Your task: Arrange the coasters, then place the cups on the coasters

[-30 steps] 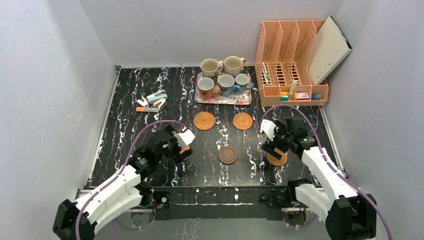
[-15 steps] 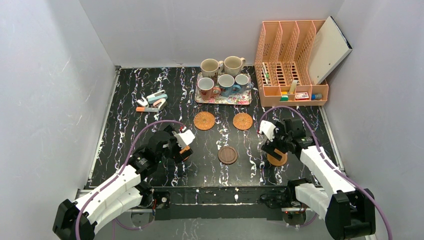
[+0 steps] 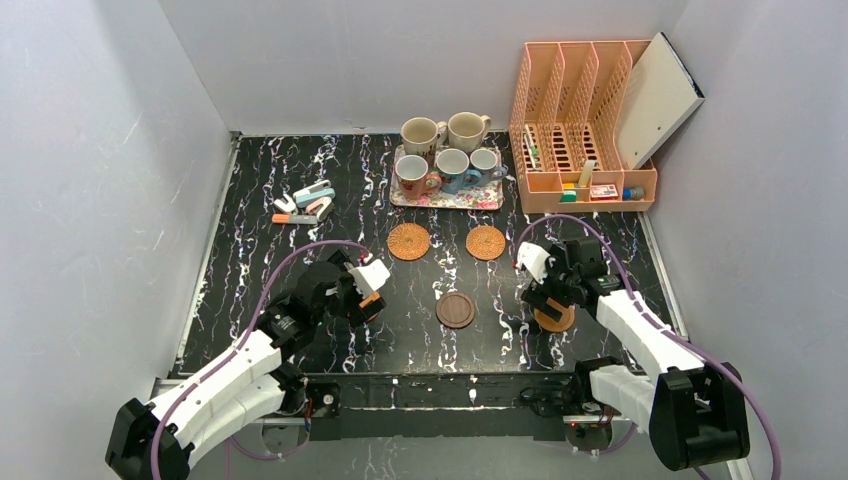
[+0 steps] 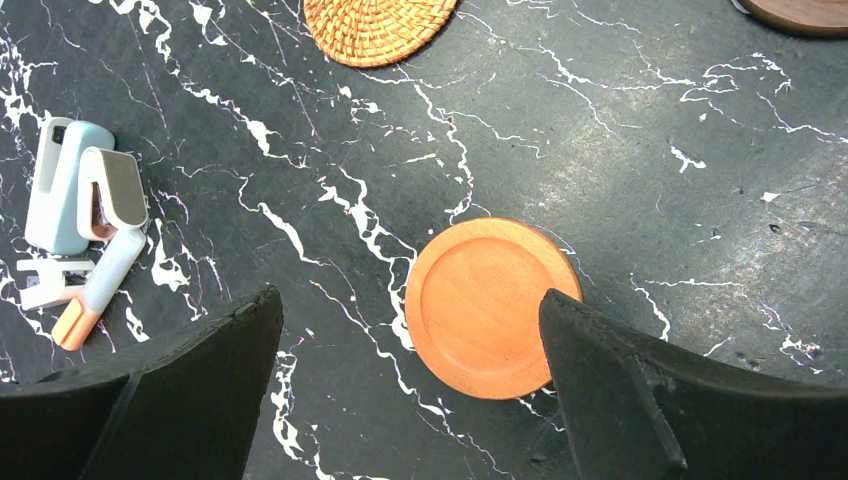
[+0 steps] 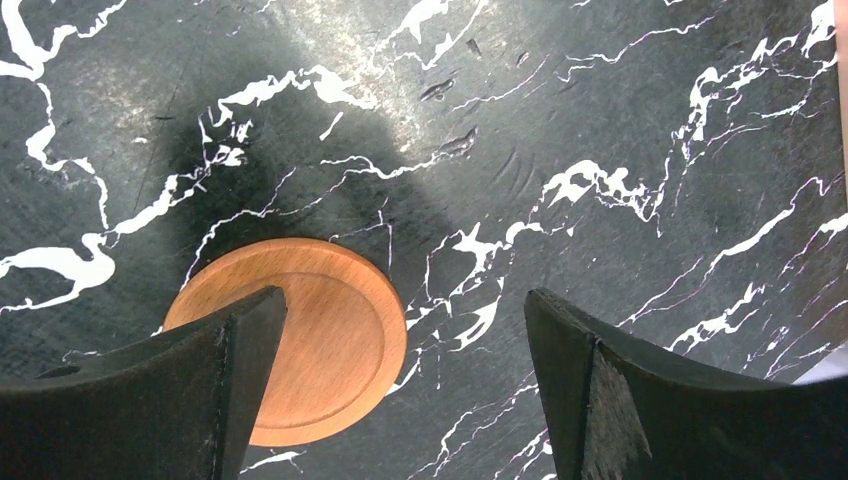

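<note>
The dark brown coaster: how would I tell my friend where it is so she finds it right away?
Start at the flowered tray of mugs at the far edge of the black marble table. Come toward the near edge past the two woven coasters; the dark brown coaster lies closer, in front of the gap between them. It is the only dark one; the others are orange.

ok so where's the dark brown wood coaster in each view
Top external: the dark brown coaster lies near the middle of the picture, a little below centre.
Left wrist: only its edge shows, cut off by the top right corner.
Right wrist: not in it; the disc there is a smooth orange coaster.
Shared landmark: the left woven coaster, also at the top edge of the left wrist view.
</note>
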